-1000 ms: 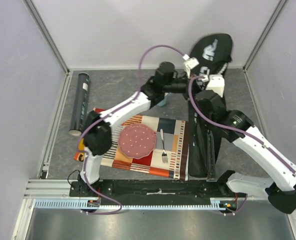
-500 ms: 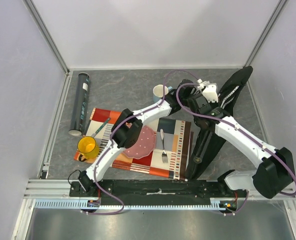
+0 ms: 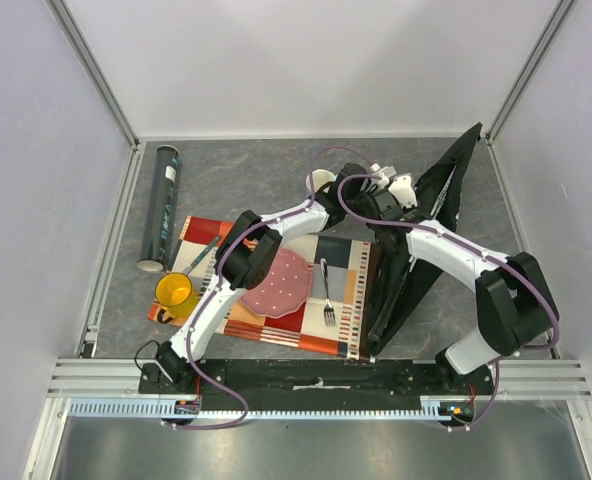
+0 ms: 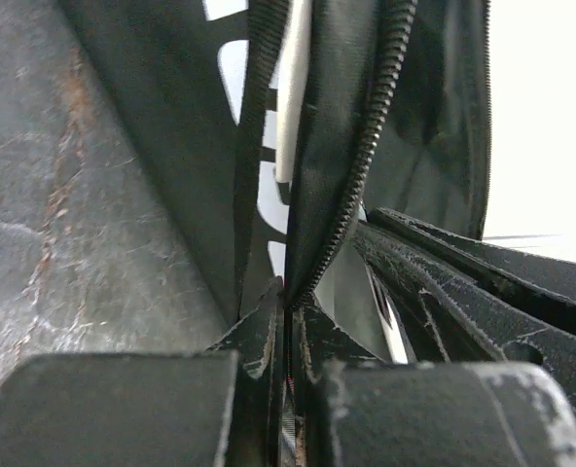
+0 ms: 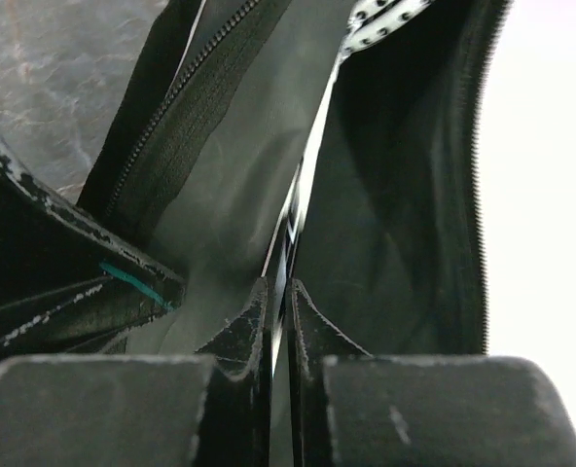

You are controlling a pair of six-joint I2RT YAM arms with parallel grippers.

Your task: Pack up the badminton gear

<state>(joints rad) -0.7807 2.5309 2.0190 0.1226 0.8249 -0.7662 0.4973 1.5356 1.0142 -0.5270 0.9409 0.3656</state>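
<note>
The long black racket bag [image 3: 416,240] stands on edge, running from the back right corner toward the front. Its zip is open. My left gripper [image 4: 288,292] is shut on the bag's zipper edge [image 4: 366,165], near the light blue cup. My right gripper [image 5: 280,287] sits inside the bag's opening, pinched on a thin layer of its fabric. A thin white rod [image 4: 293,88] shows between the bag's flaps in the left wrist view. The dark tube [image 3: 163,205] lies along the left wall. No shuttlecocks are in view.
A checked placemat [image 3: 346,275] carries a pink plate [image 3: 276,282] and a fork [image 3: 327,295]. A yellow mug [image 3: 176,292] stands at its left edge. The light blue cup [image 3: 319,181] is half hidden behind my left arm. Walls close the left, back and right.
The bag's raised head has come down from the back wall and the bag now stands edge-on. Both arms have folded in toward the table's middle. My right jaws have parted slightly.
</note>
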